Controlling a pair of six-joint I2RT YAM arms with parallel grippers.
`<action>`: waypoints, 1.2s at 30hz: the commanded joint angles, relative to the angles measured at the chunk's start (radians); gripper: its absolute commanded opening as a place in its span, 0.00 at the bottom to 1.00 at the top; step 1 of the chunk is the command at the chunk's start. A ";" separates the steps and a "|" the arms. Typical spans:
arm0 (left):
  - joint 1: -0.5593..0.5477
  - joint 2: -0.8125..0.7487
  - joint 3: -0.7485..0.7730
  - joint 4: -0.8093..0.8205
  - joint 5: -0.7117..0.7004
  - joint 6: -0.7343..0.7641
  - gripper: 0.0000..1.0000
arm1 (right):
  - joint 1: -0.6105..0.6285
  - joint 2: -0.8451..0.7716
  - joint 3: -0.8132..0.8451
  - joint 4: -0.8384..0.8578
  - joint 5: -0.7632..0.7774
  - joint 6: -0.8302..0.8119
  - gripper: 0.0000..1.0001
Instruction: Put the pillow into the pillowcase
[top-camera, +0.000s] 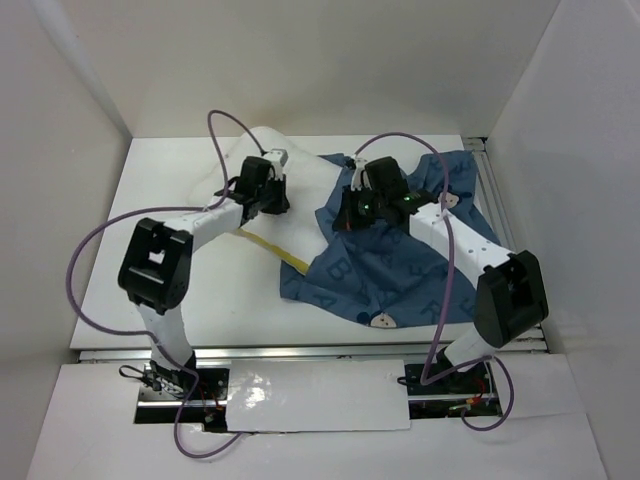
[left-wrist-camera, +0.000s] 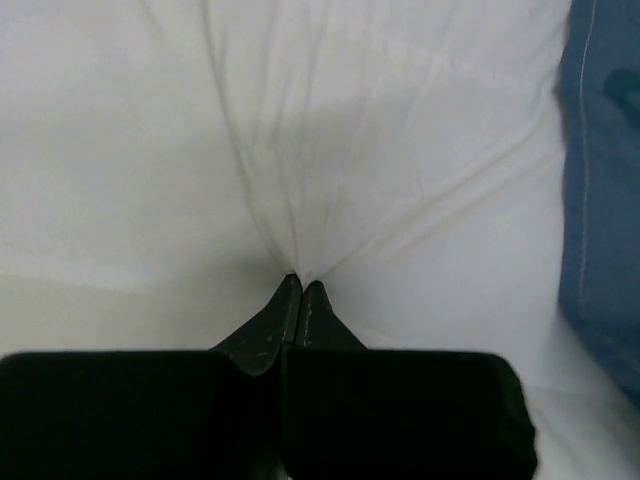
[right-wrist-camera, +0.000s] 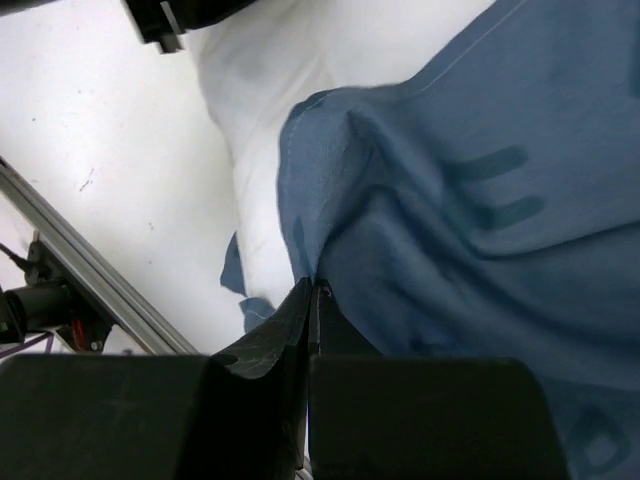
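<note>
The white pillow (top-camera: 303, 212) lies mid-table, its yellow strip (top-camera: 272, 250) along the near-left edge. My left gripper (top-camera: 274, 203) is down on it from the left. In the left wrist view this gripper (left-wrist-camera: 300, 282) is shut, pinching a fold of the pillow (left-wrist-camera: 380, 150), with creases fanning out from the tips. The blue pillowcase (top-camera: 400, 270) spreads to the right, its edge lying over the pillow's right side. My right gripper (top-camera: 346, 218) is shut on that edge. The right wrist view shows its tips (right-wrist-camera: 315, 286) clamping the pillowcase (right-wrist-camera: 470, 230) beside the pillow (right-wrist-camera: 265, 120).
White walls enclose the table on the left, back and right. Metal rails run along the front edge (top-camera: 300, 352) and the right side (top-camera: 486, 185). Purple cables (top-camera: 95, 240) loop off both arms. The left arm's wrist (right-wrist-camera: 165, 20) shows at the top of the right wrist view.
</note>
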 joint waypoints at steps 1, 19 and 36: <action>0.006 -0.168 -0.009 -0.109 -0.166 -0.236 0.00 | 0.038 0.012 0.065 0.057 -0.007 0.019 0.00; -0.266 -0.331 -0.124 -0.152 -0.554 -0.648 0.00 | 0.198 0.084 0.134 0.085 -0.003 0.077 0.07; -0.295 -0.526 -0.296 -0.097 -0.376 -0.078 1.00 | 0.294 -0.362 -0.065 -0.183 0.475 0.034 0.91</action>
